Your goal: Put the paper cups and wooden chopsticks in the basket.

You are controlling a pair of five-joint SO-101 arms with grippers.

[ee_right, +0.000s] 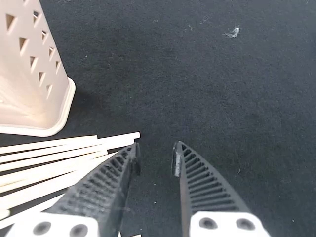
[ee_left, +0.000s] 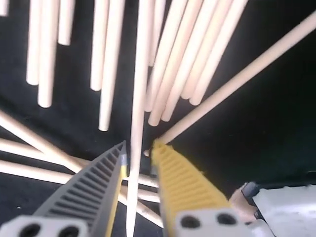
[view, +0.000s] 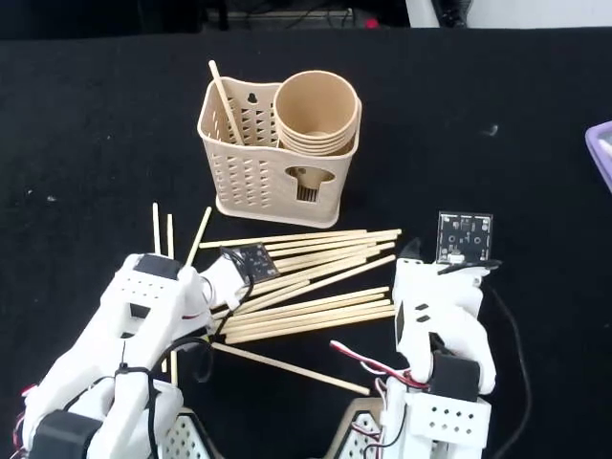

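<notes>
Well, high view: basket (view: 273, 186) stands mid-desk (view: 96, 143) w/ stacked paper cups (view: 316, 105) in the compartment on the view's right and one stick (view: 226, 100) leaning in the other. Loose chopsticks (view: 316, 277) fan out in front, betw. both arms; purple object (view: 601, 153) at the right edge. Left wrist view: left jaws slightly spread, straddling a single chopstick (ee_left: 139, 74), others crowding close. Right wrist view: right jaws spread over bare desk, just beside stick ends (ee_right: 74, 145), basket corner near.
</notes>
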